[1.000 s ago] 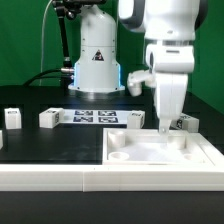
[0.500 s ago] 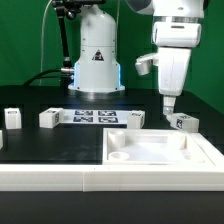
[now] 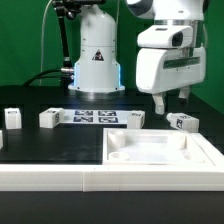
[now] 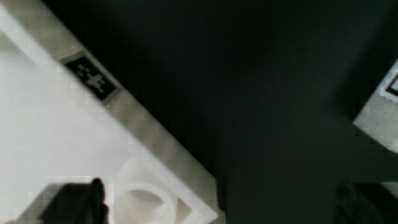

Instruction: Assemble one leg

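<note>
In the exterior view, your white two-finger gripper (image 3: 173, 101) hangs above the black surface (image 3: 30, 140), its fingers (image 3: 160, 104) spread with nothing between them. The leg (image 3: 181, 122), a small white plastic rectangular post with a tag, lies just below them, close behind the large flat white square panel (image 3: 160, 152). In the wrist view, both fingers (image 4: 71, 200) stand apart, one beside the panel's round corner socket (image 4: 146, 200).

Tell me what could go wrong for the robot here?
The open gripper hangs empty near the small white plastic leg post, which sits close to the large flat white panel. Coming down, a finger might bump the panel's edge or nudge the leg askew, so the grasp could miss.
</note>
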